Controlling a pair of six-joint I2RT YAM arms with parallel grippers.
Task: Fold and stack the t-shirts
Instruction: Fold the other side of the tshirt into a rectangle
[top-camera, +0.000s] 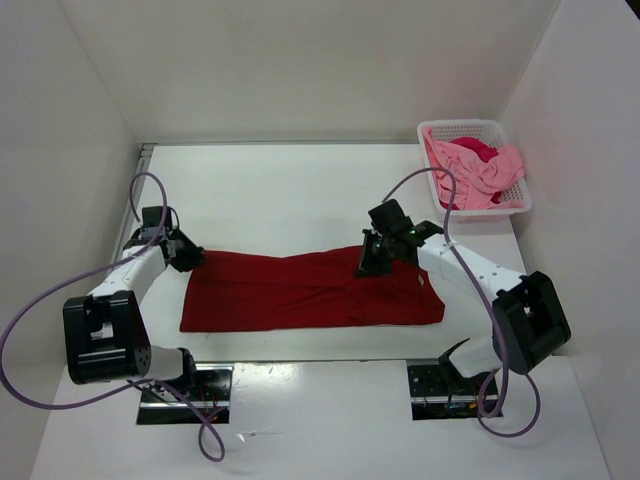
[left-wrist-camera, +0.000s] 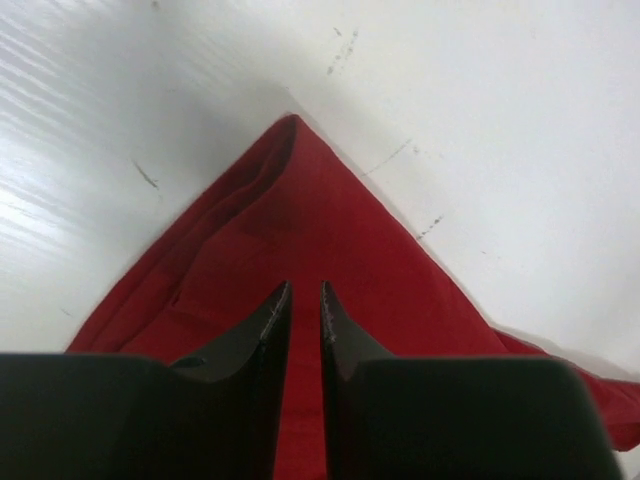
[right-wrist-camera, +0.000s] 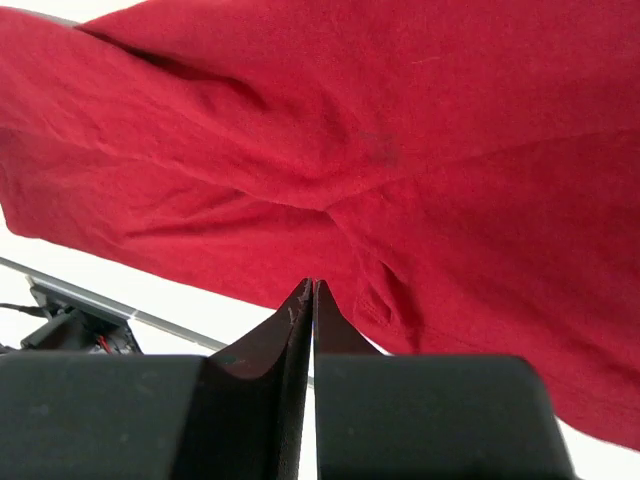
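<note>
Red t-shirt (top-camera: 300, 292), one, two pink t-shirts (top-camera: 490, 172) in basket (top-camera: 470, 127)

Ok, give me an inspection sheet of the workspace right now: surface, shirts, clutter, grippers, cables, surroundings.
Surface: white table, with a few faint scuff marks in the left wrist view.
Job's things: dark red shirt lies flat as a long band across the near middle. The light pink shirt and magenta-pink shirt are bunched in the basket.
Clutter: white mesh basket at the far right corner.
Grippers: left gripper is over the red shirt's far left corner, fingers a sliver apart, grip unclear. Right gripper is shut above the shirt's right half; whether it pinches cloth is unclear.
Cables: purple cables loop off both arms, clear of the red shirt.
Surroundings: white walls on three sides.
</note>
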